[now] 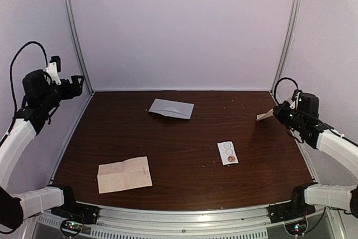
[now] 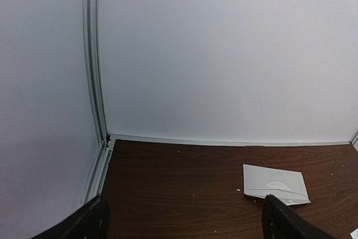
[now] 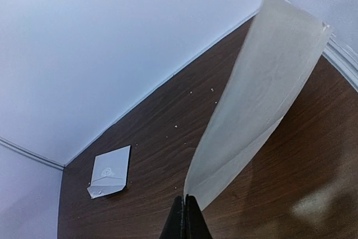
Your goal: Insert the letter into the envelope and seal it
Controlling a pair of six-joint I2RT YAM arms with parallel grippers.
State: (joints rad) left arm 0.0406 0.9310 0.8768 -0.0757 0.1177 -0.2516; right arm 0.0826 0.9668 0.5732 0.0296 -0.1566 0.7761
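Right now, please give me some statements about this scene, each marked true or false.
1. The pale grey-white paper envelope lies flat on the dark brown wooden table. True.
2. The left pincer is shut on the envelope. False: it is open and empty, above the table.
3. The right pincer is shut on a thin pale paper strip. True.
4. The folded cream paper letter is inside the envelope. False: it lies on the table, apart from the envelope.

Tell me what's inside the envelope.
The envelope lies flat on the table; its own paper covers the inside, so nothing shows there. The folded letter lies apart from it near the front left, so it is likely empty.
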